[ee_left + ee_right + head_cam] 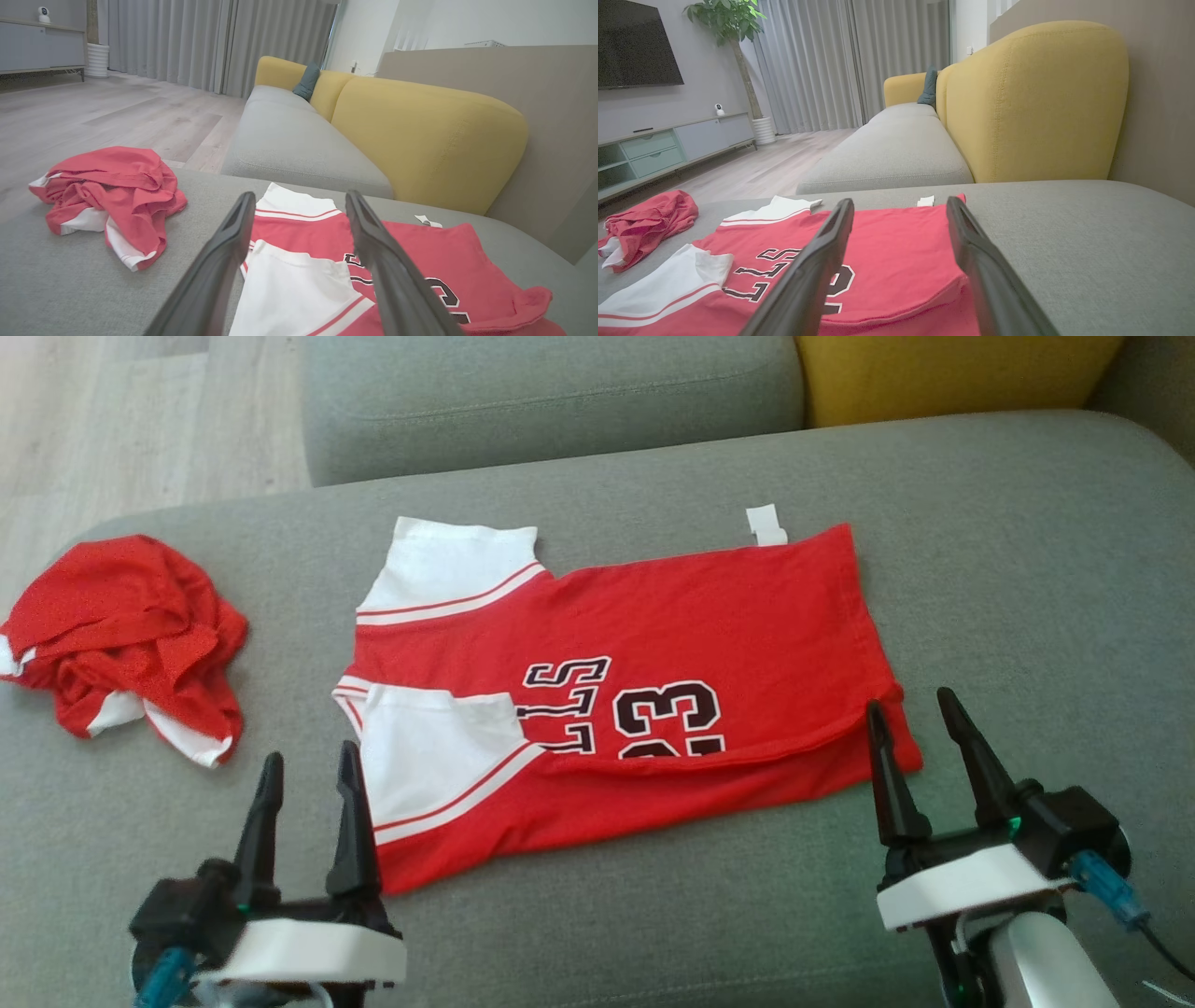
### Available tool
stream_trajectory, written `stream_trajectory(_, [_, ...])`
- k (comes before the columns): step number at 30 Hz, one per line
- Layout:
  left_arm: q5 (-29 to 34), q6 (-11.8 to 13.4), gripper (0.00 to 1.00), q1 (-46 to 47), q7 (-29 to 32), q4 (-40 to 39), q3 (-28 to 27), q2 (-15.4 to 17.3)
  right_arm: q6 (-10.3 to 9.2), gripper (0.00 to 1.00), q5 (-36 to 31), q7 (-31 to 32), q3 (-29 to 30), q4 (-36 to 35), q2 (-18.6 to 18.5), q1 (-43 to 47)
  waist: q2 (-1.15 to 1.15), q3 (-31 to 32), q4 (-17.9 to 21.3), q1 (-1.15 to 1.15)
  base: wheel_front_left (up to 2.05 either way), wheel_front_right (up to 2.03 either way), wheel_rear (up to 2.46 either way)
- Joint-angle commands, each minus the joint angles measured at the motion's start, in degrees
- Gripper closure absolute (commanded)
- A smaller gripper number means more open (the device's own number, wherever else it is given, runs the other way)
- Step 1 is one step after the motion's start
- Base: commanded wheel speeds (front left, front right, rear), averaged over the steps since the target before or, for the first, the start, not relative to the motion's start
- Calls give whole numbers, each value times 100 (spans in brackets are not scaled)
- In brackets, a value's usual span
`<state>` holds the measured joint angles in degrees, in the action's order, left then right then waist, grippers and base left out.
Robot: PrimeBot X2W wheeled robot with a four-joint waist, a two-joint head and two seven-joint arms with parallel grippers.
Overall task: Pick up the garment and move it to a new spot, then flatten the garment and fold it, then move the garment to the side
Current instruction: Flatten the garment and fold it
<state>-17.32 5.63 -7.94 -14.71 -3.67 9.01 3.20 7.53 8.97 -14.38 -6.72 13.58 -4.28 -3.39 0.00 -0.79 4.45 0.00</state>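
Grey woven sofa (1027,569) bears flat red jersey (700,616) (folded); 2 end effectors (310,756) (910,702) gape empty.

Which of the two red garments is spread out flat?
The jersey with the number 23, lying flat at centre with its far sleeve out; the other red garment is a crumpled heap to its left.

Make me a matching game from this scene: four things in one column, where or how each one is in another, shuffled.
1. spread jersey
2. crumpled garment
3. yellow backrest
4. right gripper

a. bunched up, far left
b. open, by the jersey's right corner
c. flat, near edge folded over
d. at the back, far right

Pairs: 1-c, 2-a, 3-d, 4-b
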Motion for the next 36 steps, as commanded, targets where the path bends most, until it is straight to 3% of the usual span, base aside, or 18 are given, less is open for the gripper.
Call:
stream_trajectory(1, [26,40,0,261,-29,-156,-125,-30,-4,0,-37,-62,-104,-221,8,-122,0,-9,25,0,0,0,0])
stream_trajectory(4, [116,153,0,264,-29,243,-81,-31,-4,0,-67,-62,-130,-203,23,-156,0,-33,113,0,0,0,0])
stream_trajectory(7, [312,345,0,339,-29,1326,2,-31,-4,0,-107,-62,-72,-211,31,-225,0,-82,270,0,0,0,0])
stream_trajectory(14, [428,779,0,814,-29,2885,-236,-25,-4,0,-101,-62,86,-268,10,-282,0,-185,505,0,0,0,0])
stream_trajectory(18, [397,824,0,1043,-24,3519,-316,13,-4,0,-109,-62,180,-353,-15,-325,0,-238,605,0,0,0,0])
stream_trajectory(23, [336,666,0,1258,194,4171,-226,32,-4,0,-72,-62,467,-486,-58,-455,0,-321,666,0,0,0,0])
stream_trajectory(24, [322,613,22,1291,232,4267,-195,31,-4,0,-69,-62,490,-490,-76,-477,0,-331,663,0,0,0,0])
stream_trajectory(26, [285,486,100,1349,263,4416,-132,27,-4,0,-62,-61,531,-495,-103,-502,0,-341,645,0,0,0,0])
stream_trajectory(31, [242,364,100,1464,143,4447,-90,21,-4,0,-46,-37,642,-466,-99,-508,0,-348,574,0,0,0,0])
stream_trajectory(36, [337,359,100,1579,-12,3891,-134,82,-4,0,13,161,671,-219,-10,-494,0,-342,439,0,0,0,0])
